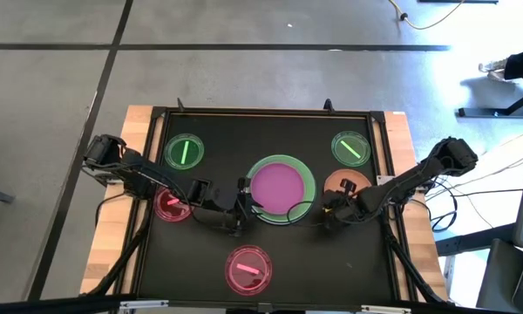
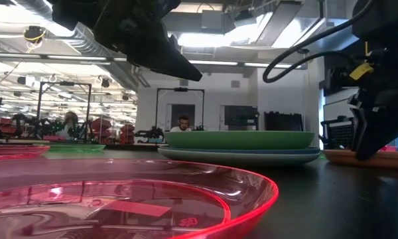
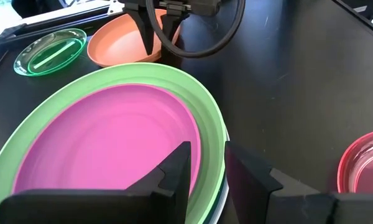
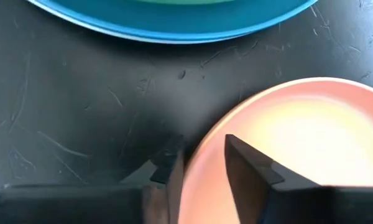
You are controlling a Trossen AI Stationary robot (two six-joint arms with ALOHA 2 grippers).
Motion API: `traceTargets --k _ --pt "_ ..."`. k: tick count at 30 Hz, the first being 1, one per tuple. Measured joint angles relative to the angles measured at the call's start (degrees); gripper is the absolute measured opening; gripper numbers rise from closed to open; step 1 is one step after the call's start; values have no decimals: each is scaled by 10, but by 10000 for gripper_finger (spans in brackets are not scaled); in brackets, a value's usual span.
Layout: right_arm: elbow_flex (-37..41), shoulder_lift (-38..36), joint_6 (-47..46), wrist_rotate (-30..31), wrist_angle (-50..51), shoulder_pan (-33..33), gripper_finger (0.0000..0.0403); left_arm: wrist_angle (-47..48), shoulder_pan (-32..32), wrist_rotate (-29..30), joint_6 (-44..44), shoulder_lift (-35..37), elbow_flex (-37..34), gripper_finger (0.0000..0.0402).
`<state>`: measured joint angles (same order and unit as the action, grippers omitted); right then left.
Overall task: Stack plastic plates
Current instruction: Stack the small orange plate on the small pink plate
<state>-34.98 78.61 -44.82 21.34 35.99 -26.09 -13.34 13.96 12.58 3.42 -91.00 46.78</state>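
Observation:
A stack stands mid-table: a purple plate (image 1: 279,186) nested in a large green plate (image 1: 307,179), with a blue plate (image 4: 174,25) under them. An orange plate (image 1: 349,183) lies flat on the table right of the stack. My left gripper (image 3: 208,149) is at the stack's left rim, open above the green plate. My right gripper (image 4: 202,146) is at the orange plate's near-left rim, open around it. Small green plates (image 1: 185,151) (image 1: 350,148) lie far left and far right. Small pink-red ones (image 1: 170,205) (image 1: 248,269) lie left and near. My left gripper is open above the green plate's rim (image 3: 211,134) on the stack's left side, one finger inside by the purple plate's edge and one outside. It comes from the table's left, slanting down. The stack rests flat on the table. My right gripper is open around the orange plate's rim (image 4: 202,168), one finger over the plate's inside and one outside on the table side. The fingers (image 3: 147,37) point down from above. The plate (image 2: 358,157) lies on the table.
A raised black frame (image 1: 270,112) borders the dark mat. The near pink-red plate (image 2: 119,206) fills the low view's foreground. Bare mat lies between it and the stack. Cables trail behind both arms, and a person shows far off in the room.

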Motion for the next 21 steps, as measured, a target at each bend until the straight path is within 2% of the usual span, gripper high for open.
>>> traceTargets --k 7,18,21 --pt "0 0 1 5 13 2 10 0 0 0 0 0 0 92" --pt "0 0 15 1 16 3 4 0 0 0 0 0 0 92" --pt "-9 -3 12 4 57 1 6 0 0 0 0 0 0 92"
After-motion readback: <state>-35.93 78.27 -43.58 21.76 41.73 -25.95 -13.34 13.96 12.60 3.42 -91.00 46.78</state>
